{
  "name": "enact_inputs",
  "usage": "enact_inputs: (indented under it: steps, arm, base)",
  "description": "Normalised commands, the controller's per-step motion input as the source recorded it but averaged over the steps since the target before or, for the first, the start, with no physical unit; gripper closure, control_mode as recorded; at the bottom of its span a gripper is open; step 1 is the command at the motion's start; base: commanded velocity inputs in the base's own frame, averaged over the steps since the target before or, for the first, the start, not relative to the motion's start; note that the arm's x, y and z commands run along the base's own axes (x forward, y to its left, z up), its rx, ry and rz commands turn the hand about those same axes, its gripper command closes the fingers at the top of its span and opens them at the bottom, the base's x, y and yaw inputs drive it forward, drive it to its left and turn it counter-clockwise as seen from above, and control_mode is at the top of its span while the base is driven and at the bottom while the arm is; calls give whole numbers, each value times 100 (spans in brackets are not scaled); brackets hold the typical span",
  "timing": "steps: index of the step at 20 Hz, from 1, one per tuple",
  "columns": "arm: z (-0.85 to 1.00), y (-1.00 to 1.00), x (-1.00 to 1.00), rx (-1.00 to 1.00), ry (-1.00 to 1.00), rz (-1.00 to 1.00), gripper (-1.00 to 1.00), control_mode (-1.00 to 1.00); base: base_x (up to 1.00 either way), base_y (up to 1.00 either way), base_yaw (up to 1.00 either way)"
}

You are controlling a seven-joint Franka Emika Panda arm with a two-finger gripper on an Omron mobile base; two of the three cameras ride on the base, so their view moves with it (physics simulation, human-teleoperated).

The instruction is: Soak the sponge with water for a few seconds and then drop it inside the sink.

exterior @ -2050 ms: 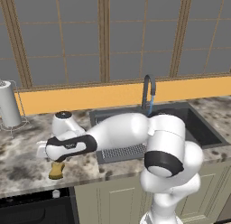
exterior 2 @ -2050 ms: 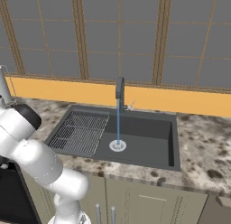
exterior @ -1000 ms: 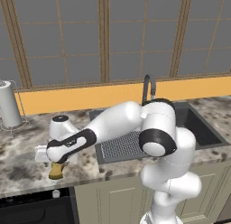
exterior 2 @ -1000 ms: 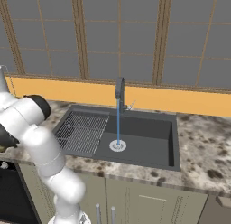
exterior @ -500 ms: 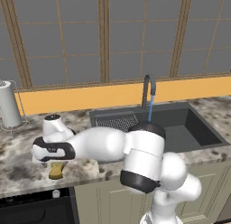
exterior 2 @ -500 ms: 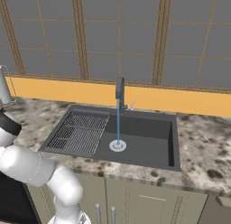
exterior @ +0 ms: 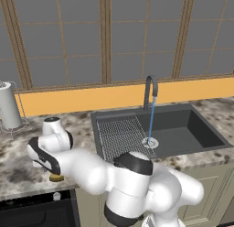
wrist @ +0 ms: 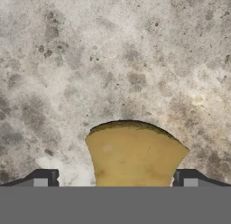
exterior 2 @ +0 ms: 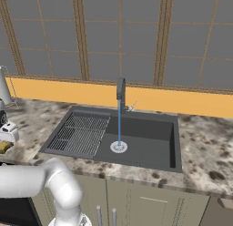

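A: Hand view puts the sponge (wrist: 134,154) flat on the speckled stone surface (wrist: 113,56), sitting between the two fingertips (wrist: 39,181) of the gripper (wrist: 115,182). Which step is this?

B: The pick-up, I'd say. The jaws stand spread wide on either side of the sponge and hold nothing yet.

A: And the sink (exterior: 201,130)?

B: Well off to the robot's right, with water (exterior: 151,118) already running from the faucet (exterior: 150,89) onto the drain.

A: So the next move?

B: Probably settle a little lower, close on the sponge, lift, then carry it across the drainboard (exterior: 121,134) under the stream.
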Motion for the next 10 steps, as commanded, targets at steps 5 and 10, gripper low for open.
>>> enact_inputs:
  steps: [5,10]
  arm:
    - [-20,0,0,-3,1,0,-100,-100]
    - [-36,0,0,-3,1,0,-100,-100]
  base:
    - [0,0,0]
    - [0,0,0]
